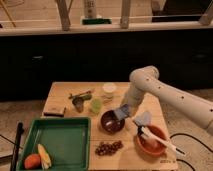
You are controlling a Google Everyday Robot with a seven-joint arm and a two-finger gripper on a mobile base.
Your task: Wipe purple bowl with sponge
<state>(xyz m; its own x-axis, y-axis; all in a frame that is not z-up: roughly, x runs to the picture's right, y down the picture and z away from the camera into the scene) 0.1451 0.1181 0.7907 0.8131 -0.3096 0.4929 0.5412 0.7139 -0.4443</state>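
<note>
**Gripper at the rim of the purple bowl**

The gripper hangs at the right rim of the purple bowl, which sits just below and left of it on the wooden table. A greyish sponge shows at its tip. Right of it lie an orange bowl and a cloth; far left below, a green tray

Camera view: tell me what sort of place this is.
Probably a staged kitchen-style test area: a wooden table with a purple bowl, a green tray of food, and dark cabinets behind. The gripper is over the bowl.
</note>
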